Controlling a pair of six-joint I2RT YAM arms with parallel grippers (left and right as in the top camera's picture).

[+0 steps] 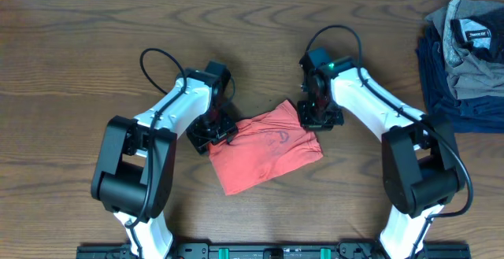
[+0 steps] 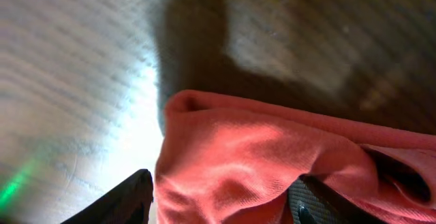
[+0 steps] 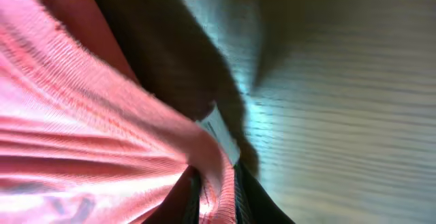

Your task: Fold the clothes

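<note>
A coral-red T-shirt point(image 2: 259, 156) is bunched in soft folds across the lower half of the view, on the wooden bench point(image 2: 61, 81). The left tool point(image 2: 225, 207) has its two dark fingers point(image 2: 126, 200) standing apart, with cloth filling the gap and draping over the right-hand one. Glare whitens the bench just beside the cloth, and a dark shadow falls above it.

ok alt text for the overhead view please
A red T-shirt lies folded into a rough rectangle on a wooden table. Two robot arms reach in, the left tool at its upper left corner, the right tool at its upper right. A pile of grey and navy clothes sits at the far right.
</note>
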